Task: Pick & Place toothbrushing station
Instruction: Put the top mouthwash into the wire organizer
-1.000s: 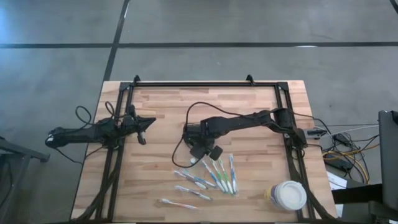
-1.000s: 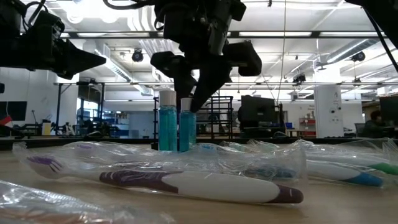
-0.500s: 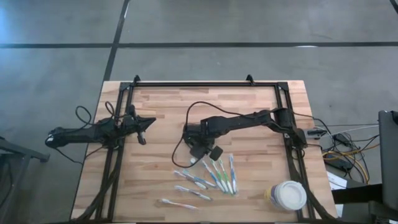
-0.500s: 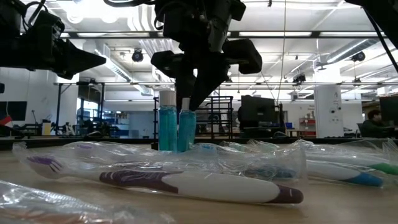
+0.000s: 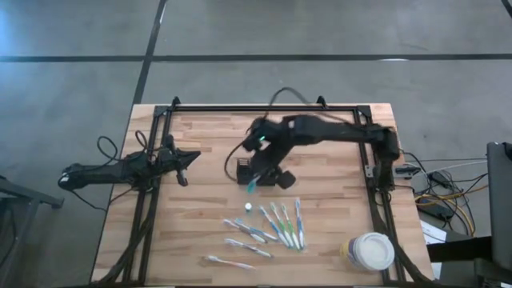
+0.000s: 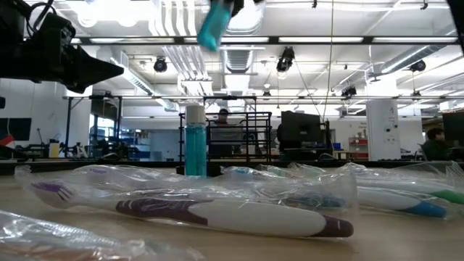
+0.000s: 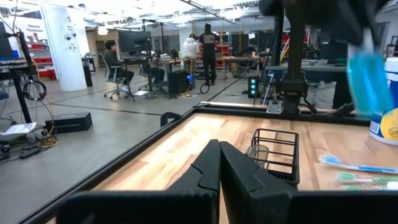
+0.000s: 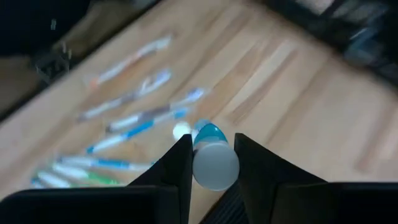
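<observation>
My right gripper (image 5: 256, 176) is shut on a blue bottle with a white cap (image 8: 214, 163), high above the table; the bottle also shows at the top of the low view (image 6: 214, 25). A second blue bottle (image 6: 195, 141) stands upright on the table, its white cap visible from above (image 5: 248, 206). Wrapped toothbrushes (image 5: 272, 228) lie flat toward the near edge. The black mesh caddy (image 7: 273, 155) stands on the table just ahead of my left gripper (image 7: 219, 163), which is shut and empty at the table's left (image 5: 188, 160). My right gripper pinches the bottle's upper end, at the white cap (image 8: 215, 171), between its two fingers. The fingers point down at it from above. The bottle hangs below them, tilted, its blue body (image 8: 210, 133) lifted clear of the table.
A round white tub (image 5: 370, 252) stands at the near right corner. A black rail frame (image 5: 264, 106) runs around the table's edges. A cable loops in the air near the right arm (image 5: 232, 168). People sit and stand in the room beyond.
My right gripper has gone up and toward the table's far edge, after closing on one blue bottle. That bottle, which stood beside the other, is now lifted clear and tilted. The second bottle has stayed standing where it was.
</observation>
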You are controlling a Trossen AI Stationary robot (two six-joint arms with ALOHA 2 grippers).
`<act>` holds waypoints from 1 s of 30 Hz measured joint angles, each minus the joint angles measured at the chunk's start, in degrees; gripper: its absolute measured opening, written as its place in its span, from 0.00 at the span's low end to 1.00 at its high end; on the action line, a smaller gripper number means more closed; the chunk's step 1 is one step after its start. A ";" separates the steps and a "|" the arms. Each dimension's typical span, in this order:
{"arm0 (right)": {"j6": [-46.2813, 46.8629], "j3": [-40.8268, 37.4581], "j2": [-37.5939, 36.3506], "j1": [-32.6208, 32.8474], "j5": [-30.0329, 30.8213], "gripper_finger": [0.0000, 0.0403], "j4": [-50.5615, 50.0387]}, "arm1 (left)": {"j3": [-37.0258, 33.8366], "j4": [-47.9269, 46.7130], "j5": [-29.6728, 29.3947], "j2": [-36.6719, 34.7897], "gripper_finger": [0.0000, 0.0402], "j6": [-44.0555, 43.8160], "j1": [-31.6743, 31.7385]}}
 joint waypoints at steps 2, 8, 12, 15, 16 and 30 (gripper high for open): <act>2.16 -1.74 -3.68 -0.67 -0.16 0.22 2.26 | 0.07 -0.48 0.05 0.01 0.01 -0.53 0.01; 8.87 -10.41 -16.22 -3.31 -0.15 0.22 10.65 | 0.12 -1.23 0.07 0.06 0.01 -2.64 -0.01; 14.61 -20.64 -26.49 -5.62 -0.14 0.22 20.73 | 0.12 -1.33 0.05 0.08 0.01 -2.74 -0.01; 18.59 -30.32 -35.01 -7.09 0.73 0.22 29.73 | 0.12 -1.40 0.04 0.10 0.01 -3.26 -0.01; 19.89 -33.51 -38.02 -7.48 2.22 0.22 32.06 | 0.12 -1.42 0.02 0.10 0.01 -3.40 -0.01; 42.04 -70.84 -69.47 -11.65 13.45 0.22 54.48 | 0.09 -1.40 -0.02 0.10 0.01 -4.01 -0.01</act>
